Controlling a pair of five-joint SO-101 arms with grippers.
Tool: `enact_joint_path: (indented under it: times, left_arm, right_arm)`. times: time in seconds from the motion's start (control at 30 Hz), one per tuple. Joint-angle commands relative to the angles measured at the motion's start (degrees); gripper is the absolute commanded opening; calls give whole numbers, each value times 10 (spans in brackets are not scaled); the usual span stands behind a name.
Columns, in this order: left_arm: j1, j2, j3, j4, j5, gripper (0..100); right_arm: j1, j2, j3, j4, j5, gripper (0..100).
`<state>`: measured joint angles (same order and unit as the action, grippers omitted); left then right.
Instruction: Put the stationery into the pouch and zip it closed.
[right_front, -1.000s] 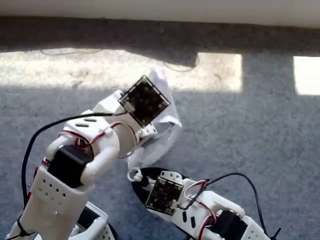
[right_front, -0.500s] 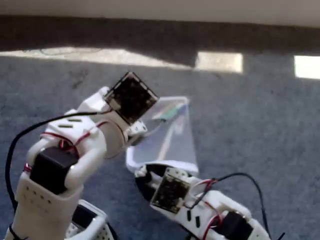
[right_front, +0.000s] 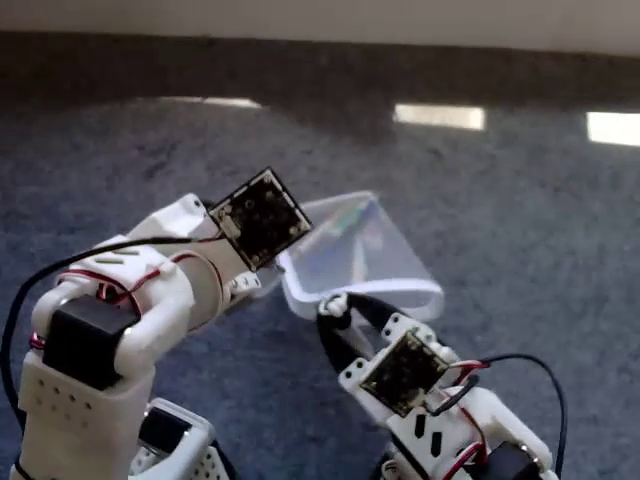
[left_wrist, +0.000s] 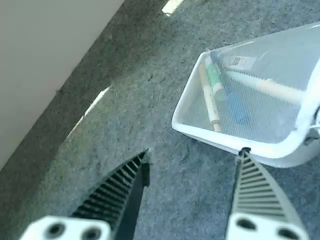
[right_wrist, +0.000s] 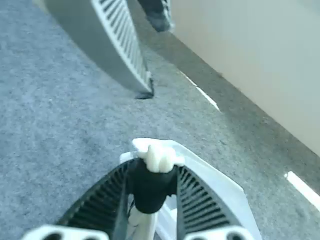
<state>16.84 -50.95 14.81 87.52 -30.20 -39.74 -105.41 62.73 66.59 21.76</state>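
Translucent white mesh pouch (right_front: 365, 255), coloured pens (left_wrist: 216, 90) inside, has flattened rightward: right gripper (right_wrist: 152, 172) clamps its black zip pull (right_wrist: 150, 187), left gripper (left_wrist: 194, 156) wide, empty; zipping likely begun.

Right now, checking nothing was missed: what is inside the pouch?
Through the mesh pouch: a cream pen, a green marker, something blue and a white pen. Anything under them is covered.

A grey, carpet-like mat (right_front: 530, 260) covers the table up to a pale wall (right_front: 320, 20) at its far edge, crossed there by thin sun patches (right_front: 438, 117), and over its middle hangs a translucent mesh pouch (right_front: 365, 255), held up by the right gripper.
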Motion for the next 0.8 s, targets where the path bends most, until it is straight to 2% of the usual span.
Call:
enact_joint_path:
  times: [0.0,0.17,0.33,0.47,0.77]
  left_arm:
    - [36,-44,-19,18,-4,256]
    - [128,-70,-18,59,-1,257]
    - [161,-73,15,55,0,261]
    - [179,-74,81,-2,18,293]
    - [193,-74,194,-152,53,295]
  right_arm:
    - [43,0,-39,-7,-18,5]
    - [84,0,-79,-7,-36,5]
    - [100,0,-83,-10,-44,5]
    - [101,0,-83,-10,-44,5]
    - [101,0,-84,-10,-44,5]
